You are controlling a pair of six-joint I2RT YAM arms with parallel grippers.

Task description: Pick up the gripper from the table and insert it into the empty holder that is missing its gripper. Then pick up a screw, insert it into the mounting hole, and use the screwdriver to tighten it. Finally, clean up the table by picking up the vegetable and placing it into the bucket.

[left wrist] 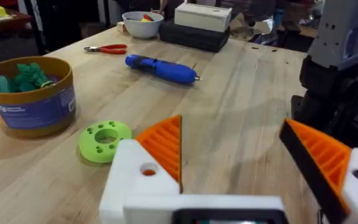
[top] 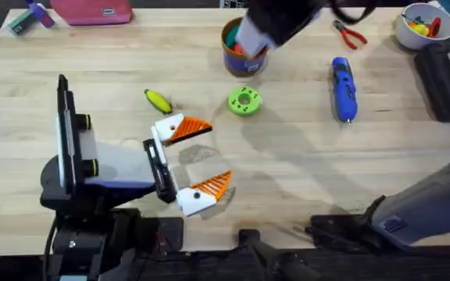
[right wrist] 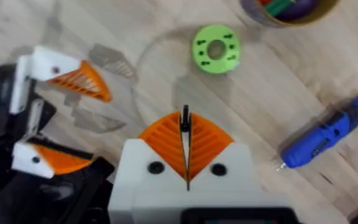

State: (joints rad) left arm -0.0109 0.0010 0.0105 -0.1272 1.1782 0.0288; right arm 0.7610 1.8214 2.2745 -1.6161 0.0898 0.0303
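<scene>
My left gripper (top: 219,152) is open above the table. Both its white fingers carry orange ribbed wedges. The gripper (left wrist: 165,146) sits in the holder (left wrist: 132,177), whose mounting hole (left wrist: 148,170) shows orange inside. High over the table's far side, my right gripper (right wrist: 185,124) is shut on a thin black screw (right wrist: 184,119); it looks blurred near the bucket (top: 244,48). The blue screwdriver (top: 344,87) lies to the right. The yellow vegetable (top: 158,100) lies just beyond the left gripper.
A green disc (top: 244,101) lies between the bucket and the left gripper. Red pliers (top: 350,33) and a white bowl (top: 424,25) are at the far right. A pink pouch (top: 92,11) is at the far left. The bucket holds green toys (left wrist: 27,76).
</scene>
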